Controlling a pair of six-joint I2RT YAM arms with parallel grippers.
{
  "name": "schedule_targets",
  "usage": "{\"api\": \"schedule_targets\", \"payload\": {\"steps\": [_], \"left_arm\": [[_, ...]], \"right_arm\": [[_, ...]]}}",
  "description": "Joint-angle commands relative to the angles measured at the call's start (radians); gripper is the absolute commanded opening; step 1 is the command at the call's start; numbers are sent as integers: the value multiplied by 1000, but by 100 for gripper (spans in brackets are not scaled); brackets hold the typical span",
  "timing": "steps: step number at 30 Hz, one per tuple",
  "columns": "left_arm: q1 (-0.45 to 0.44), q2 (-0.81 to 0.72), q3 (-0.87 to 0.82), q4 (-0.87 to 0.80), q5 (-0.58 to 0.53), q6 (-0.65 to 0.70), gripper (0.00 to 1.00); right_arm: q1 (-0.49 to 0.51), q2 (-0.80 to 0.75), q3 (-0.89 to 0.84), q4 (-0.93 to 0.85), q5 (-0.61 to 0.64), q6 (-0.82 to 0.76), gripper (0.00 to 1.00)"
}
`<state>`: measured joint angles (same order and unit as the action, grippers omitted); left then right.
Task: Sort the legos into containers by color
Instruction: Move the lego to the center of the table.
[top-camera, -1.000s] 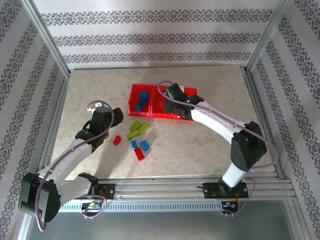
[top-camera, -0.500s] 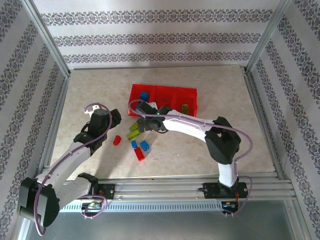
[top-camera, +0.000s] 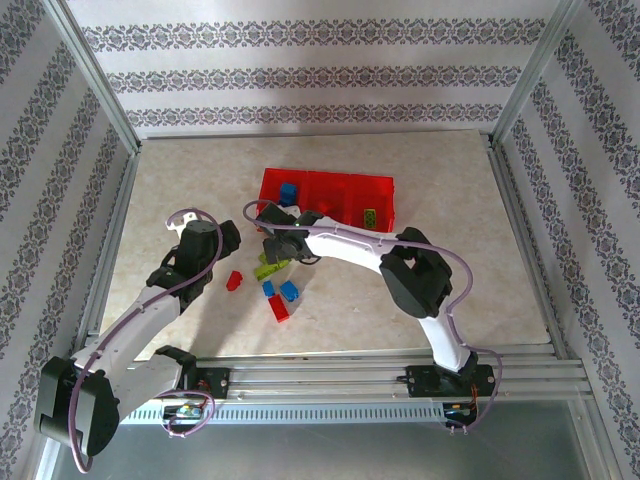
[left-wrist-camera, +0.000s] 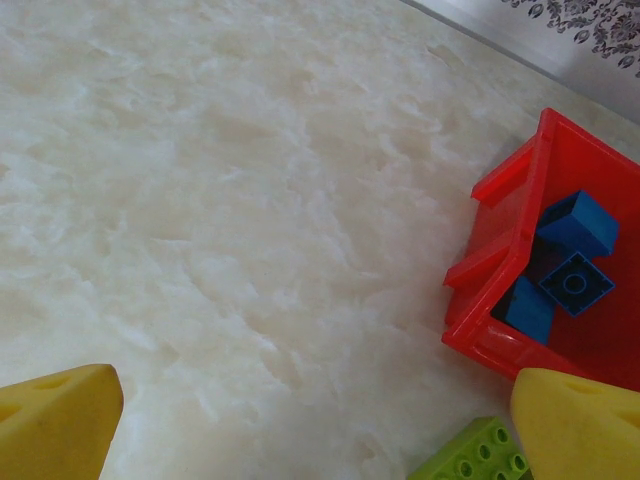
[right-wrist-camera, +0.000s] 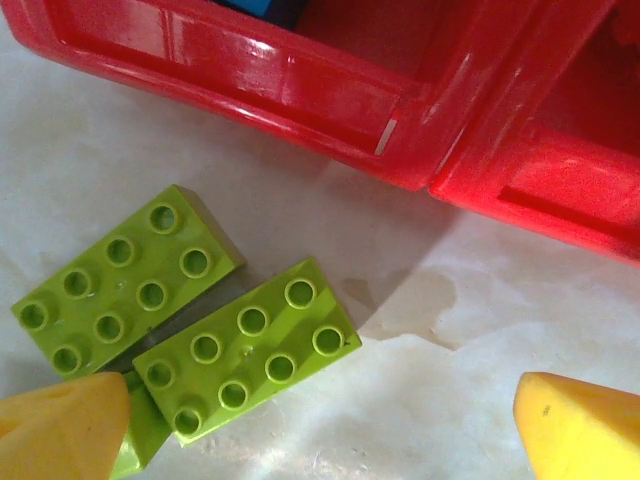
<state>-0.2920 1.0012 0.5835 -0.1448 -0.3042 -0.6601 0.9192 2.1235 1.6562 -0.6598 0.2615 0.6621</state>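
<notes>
Lego bricks of small studded plastic lie loose near the middle of the pale marbled table. A translucent red plastic tray with three compartments sits behind them, toward the far edge. Its left compartment holds blue bricks, and its right one holds a lime green brick. Two lime green eight-stud bricks lie flat side by side just off the tray's near wall. The right gripper hangs over them, its yellow fingertips spread wide with nothing between. Nearer the front edge lie two loose blue bricks and two red bricks. The left gripper stands toward the left edge from these, equally wide open and empty.
</notes>
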Motion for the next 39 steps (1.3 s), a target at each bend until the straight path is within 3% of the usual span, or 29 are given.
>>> {"api": "schedule_targets", "payload": {"steps": [1, 15, 39], "left_arm": [[18, -12, -8, 5, -6, -10, 100], [24, -11, -10, 11, 0, -16, 100], [26, -12, -7, 12, 10, -21, 100]], "right_arm": [[-2, 36, 33, -32, 12, 24, 98], [-22, 42, -50, -23, -15, 40, 98], [-63, -168, -273, -57, 61, 118, 98]]}}
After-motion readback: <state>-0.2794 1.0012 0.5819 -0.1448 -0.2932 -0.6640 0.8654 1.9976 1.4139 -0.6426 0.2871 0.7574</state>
